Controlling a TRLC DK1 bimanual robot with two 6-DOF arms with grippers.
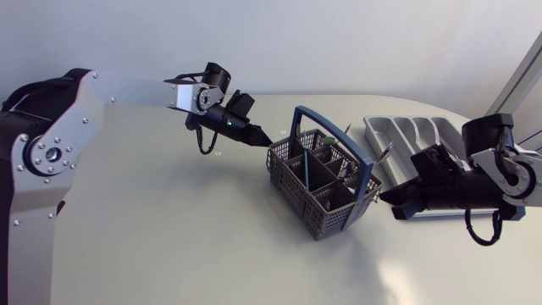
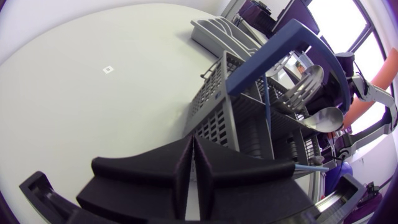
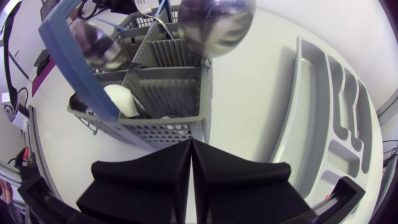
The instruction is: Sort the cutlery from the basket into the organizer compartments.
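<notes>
Our left gripper (image 1: 257, 135), two matte black wedge fingers pressed flat together, hangs just off the left corner of the basket (image 1: 292, 182). The basket is a grey, lattice-walled plastic caddy with an arched blue handle (image 1: 330, 127), standing on the smooth, pale worktop (image 1: 169, 229). Its compartments hold a shiny metal fork (image 2: 305, 84) and spoon (image 2: 326, 118), heads up. Our right gripper (image 1: 388, 198), likewise pressed together, lies near the basket's right side, partly in front of the moulded grey organizer (image 1: 398, 131) with its long, round-ended slots.
</notes>
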